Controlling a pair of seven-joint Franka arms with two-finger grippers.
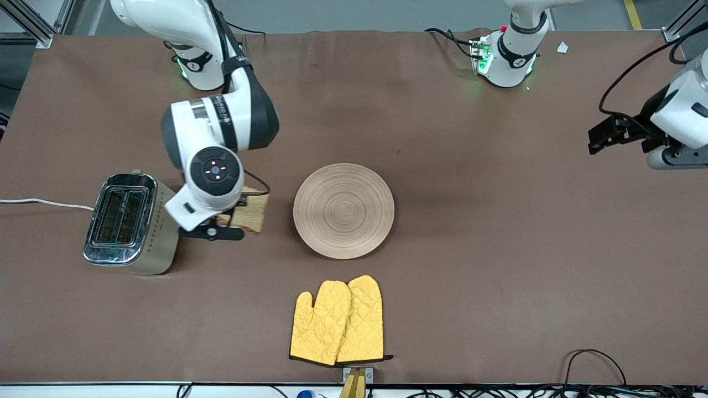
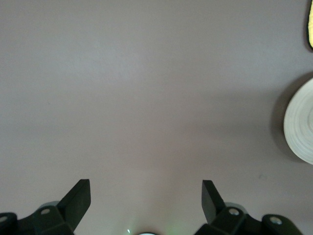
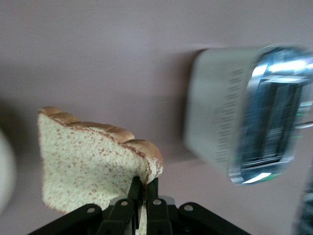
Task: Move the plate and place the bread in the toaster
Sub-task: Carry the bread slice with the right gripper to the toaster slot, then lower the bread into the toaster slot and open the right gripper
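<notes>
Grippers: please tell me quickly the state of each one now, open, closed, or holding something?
Left gripper: jaws open, holding nothing, over bare table.
Right gripper: jaws closed on the bread, between the toaster and the plate.

Even bright light; toaster point(image 3: 247, 115) motion-blurred w/ chrome glare, soft shadows.

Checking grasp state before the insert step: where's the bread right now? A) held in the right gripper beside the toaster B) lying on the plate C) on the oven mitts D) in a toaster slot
A: the right gripper is shut on the bread, up beside the toaster; the plate is bare.
</notes>
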